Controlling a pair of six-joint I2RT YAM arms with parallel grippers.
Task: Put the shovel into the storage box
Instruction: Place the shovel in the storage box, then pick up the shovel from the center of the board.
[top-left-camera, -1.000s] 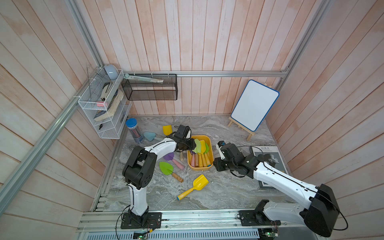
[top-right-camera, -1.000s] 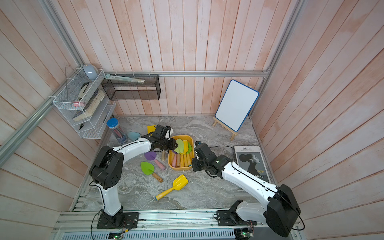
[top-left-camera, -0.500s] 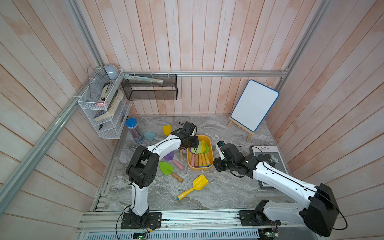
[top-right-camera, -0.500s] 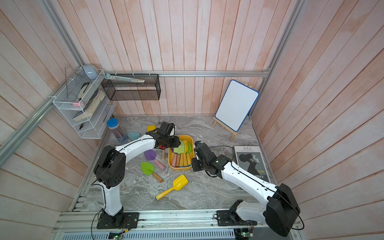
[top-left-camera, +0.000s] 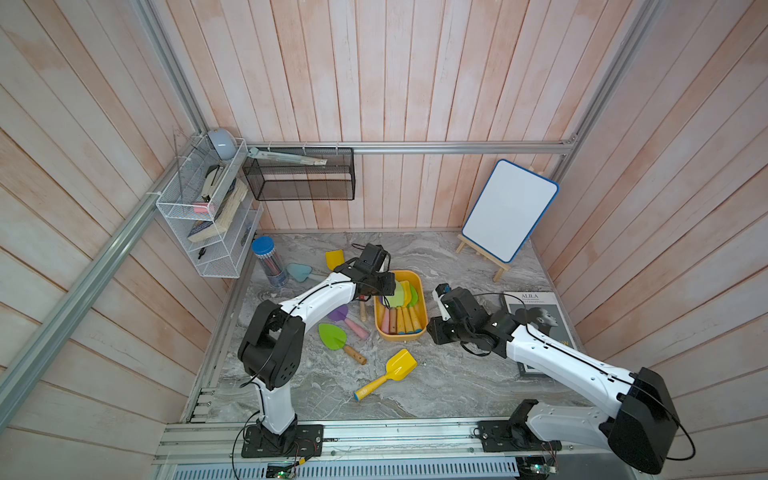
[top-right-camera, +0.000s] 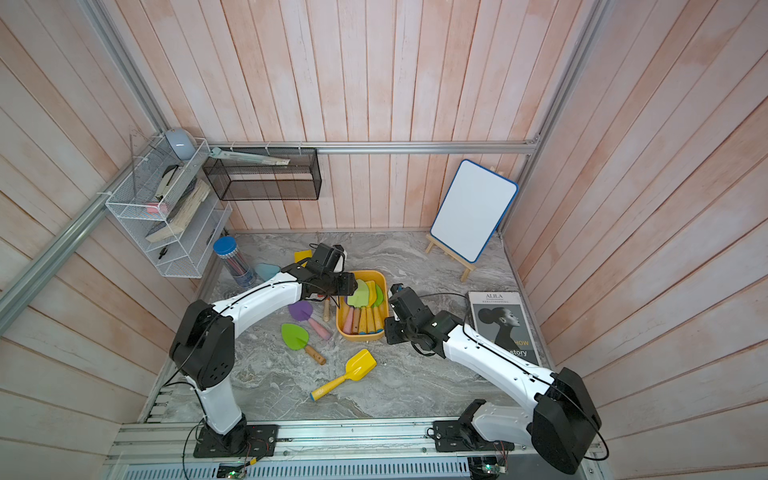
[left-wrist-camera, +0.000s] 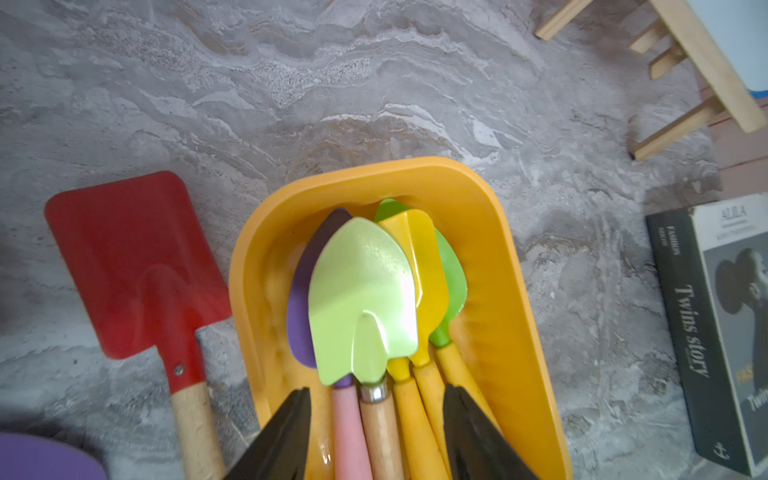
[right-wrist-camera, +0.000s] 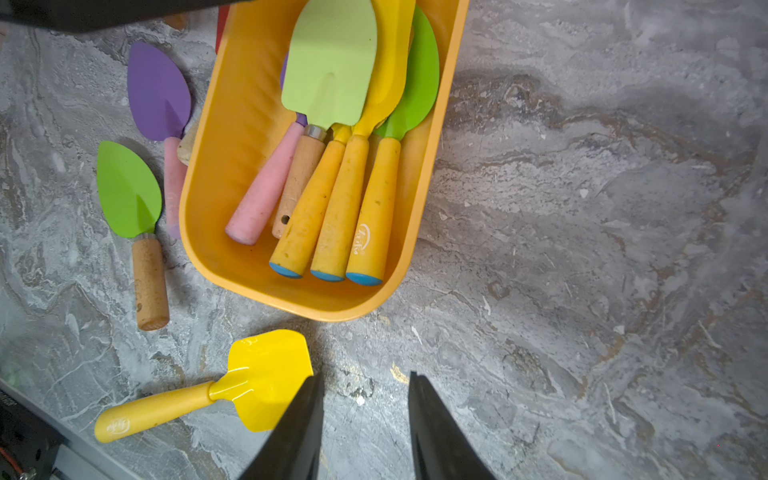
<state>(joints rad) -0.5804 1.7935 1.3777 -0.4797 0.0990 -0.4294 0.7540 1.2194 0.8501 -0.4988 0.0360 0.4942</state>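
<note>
left jaws stood parted astride the pale-green wooden-handled shovel (left-wrist-camera: 361, 299), seemingly leaving it in the shallow yellow-orange plastic storage box (left-wrist-camera: 511, 332), while right jaws gaped empty above the grey marbled bench (right-wrist-camera: 582, 208).

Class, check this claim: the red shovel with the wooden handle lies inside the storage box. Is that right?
Not right. The red shovel with the wooden handle lies outside the storage box, beside it, as the left wrist view shows.

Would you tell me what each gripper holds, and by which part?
Nothing is held. The left gripper stands open over the box; the right gripper is open and empty.
</note>
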